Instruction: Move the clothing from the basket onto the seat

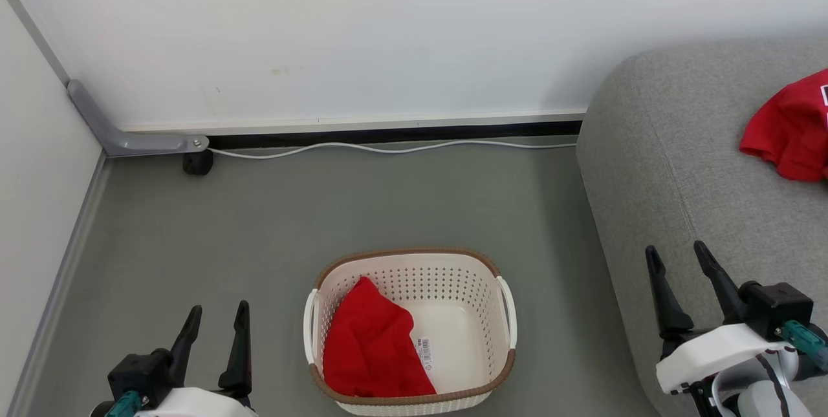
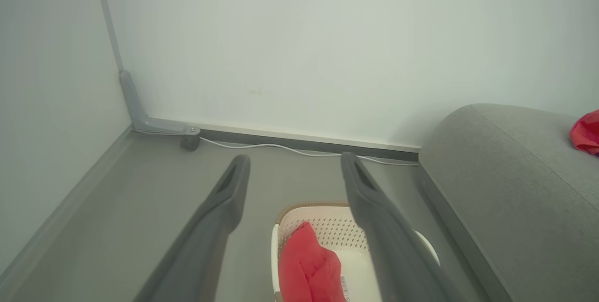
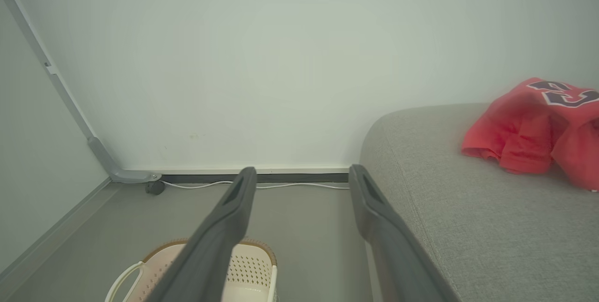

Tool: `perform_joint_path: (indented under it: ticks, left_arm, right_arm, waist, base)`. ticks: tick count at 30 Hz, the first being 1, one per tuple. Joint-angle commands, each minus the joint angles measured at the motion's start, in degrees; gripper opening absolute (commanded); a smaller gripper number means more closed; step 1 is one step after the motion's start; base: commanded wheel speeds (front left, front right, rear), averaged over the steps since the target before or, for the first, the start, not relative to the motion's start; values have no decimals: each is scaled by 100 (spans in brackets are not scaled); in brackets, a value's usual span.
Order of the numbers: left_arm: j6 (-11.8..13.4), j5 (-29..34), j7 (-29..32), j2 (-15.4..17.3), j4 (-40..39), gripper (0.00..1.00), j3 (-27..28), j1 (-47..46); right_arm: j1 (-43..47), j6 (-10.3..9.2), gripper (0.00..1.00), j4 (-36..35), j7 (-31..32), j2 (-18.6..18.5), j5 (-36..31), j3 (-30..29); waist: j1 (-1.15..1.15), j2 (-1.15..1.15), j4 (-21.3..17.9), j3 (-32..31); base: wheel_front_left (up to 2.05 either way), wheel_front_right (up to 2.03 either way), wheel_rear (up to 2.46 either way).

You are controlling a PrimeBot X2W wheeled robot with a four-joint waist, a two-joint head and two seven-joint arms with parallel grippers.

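Observation:
A plain red garment (image 1: 372, 346) lies in the left half of the cream basket (image 1: 501, 339), which stands on the floor; the left wrist view shows the same garment (image 2: 306, 267) and the basket (image 3: 255, 264). A red jersey (image 1: 790, 129) with dark numbers rests on the grey seat (image 1: 679, 171) at the right; in the right wrist view the jersey (image 3: 533, 128) lies on the seat (image 3: 468, 227). My left gripper (image 1: 218, 315) stands open left of the basket, holding nothing. Over the seat's left edge my right gripper (image 1: 676, 256) is open and holds nothing.
A white wall runs behind, with a white cable (image 1: 388, 147) along the dark skirting. A grey bracket (image 1: 129, 136) and a small black caster (image 1: 197, 163) sit in the back left corner. Grey floor (image 1: 291, 210) surrounds the basket.

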Motion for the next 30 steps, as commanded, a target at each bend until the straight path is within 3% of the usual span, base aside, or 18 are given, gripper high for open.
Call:
perform_joint_path:
  ticks: [1, 12, 30]
  left_arm:
    - [8, -29, -35, 55, -165, 100, 136, -117]
    - [27, -113, -35, 55, -168, 100, -185, -236]
    - [106, -233, -35, 55, 446, 100, -1000, -1315]
  right_arm:
    - [-90, 23, 100, -161, -34, -32, -40, 80]
    - [-278, 23, 100, -336, -34, 5, -57, 12]
    - [-1015, 23, 100, -812, -34, 61, -21, 20]
  waist:
    - [0, 0, 4, 10]
    - [0, 0, -48, 364]
    - [0, 0, -327, 1869]
  base:
    - [0, 0, 0]
    - [0, 0, 0]
    - [0, 0, 0]
